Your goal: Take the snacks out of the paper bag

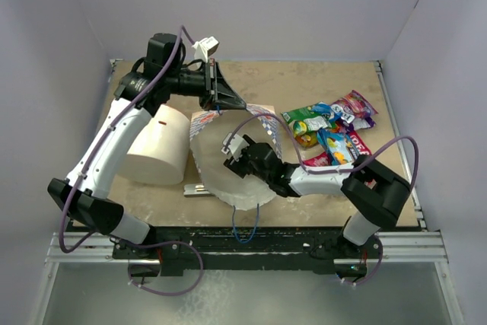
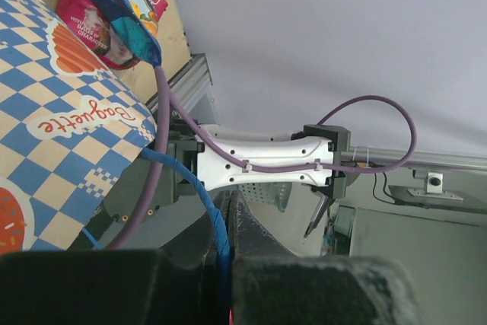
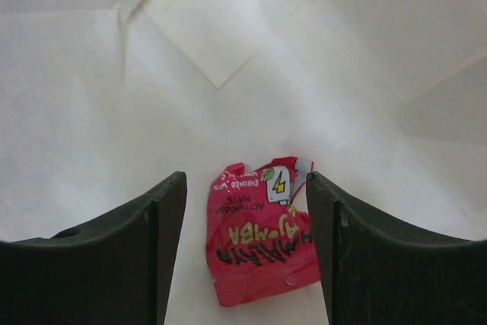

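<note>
two black fingers (image 3: 148,249) of the right gripper (image 3: 245,188) fill the bottom of the right wrist view. they are spread wide with a red packet (image 3: 259,245) lying loose between them, not pinched. its right corner sits just beside the right finger, and i cannot tell whether they touch. the packet rests on the cream inside of the paper bag (image 3: 228,51), so this gripper is down in the bag's mouth, placed to close on what looks like the last of the snacks in there. its black print is upside-down and crumpled. it seems to read "himalaya" above a second word i can't make out, with a small lightning-bolt mark on a white patch.

the left gripper (image 2: 227,275) has its fingers pressed together on the bag's blue string handle (image 2: 207,199), which runs into the seam between them. judging from the top view, this grip lifts the far rim and holds the mouth open for the other arm. the bag's checkered blue-and-white band carries a white cloud label reading "baguette" (image 2: 91,119).

other snacks (image 1: 333,131) lie heaped on the table to the right of the bag, well outside it. a white cylinder (image 1: 156,148) stands to the bag's left.
</note>
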`<action>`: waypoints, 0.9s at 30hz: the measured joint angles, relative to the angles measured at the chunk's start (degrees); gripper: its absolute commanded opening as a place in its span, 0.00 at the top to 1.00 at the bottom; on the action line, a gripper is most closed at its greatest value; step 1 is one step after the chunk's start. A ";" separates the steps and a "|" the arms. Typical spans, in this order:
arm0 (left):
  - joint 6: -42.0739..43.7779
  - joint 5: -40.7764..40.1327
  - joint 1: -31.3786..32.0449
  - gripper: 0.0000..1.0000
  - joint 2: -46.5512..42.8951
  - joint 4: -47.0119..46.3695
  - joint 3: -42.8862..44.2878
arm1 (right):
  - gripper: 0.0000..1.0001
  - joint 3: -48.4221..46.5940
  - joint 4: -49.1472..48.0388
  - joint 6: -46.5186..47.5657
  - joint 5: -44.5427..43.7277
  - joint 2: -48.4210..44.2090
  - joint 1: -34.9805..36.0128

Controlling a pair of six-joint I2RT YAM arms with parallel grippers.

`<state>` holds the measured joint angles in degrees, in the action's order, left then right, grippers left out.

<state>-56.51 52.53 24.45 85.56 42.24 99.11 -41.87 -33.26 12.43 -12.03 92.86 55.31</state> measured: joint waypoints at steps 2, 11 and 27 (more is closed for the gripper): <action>-0.35 0.00 0.00 1.00 0.17 -0.87 0.00 | 0.33 0.04 -0.79 -0.44 -0.20 0.15 0.68; -0.96 0.00 0.00 1.00 3.21 -2.29 0.04 | 0.27 -0.83 0.28 3.52 -5.25 0.20 7.13; -1.49 0.02 0.00 1.00 3.39 -3.56 0.00 | 0.16 -18.12 14.43 -10.29 -20.72 15.04 6.93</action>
<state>-58.00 52.56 24.45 88.95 38.68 99.11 -59.99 -18.83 2.13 -32.75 107.90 62.24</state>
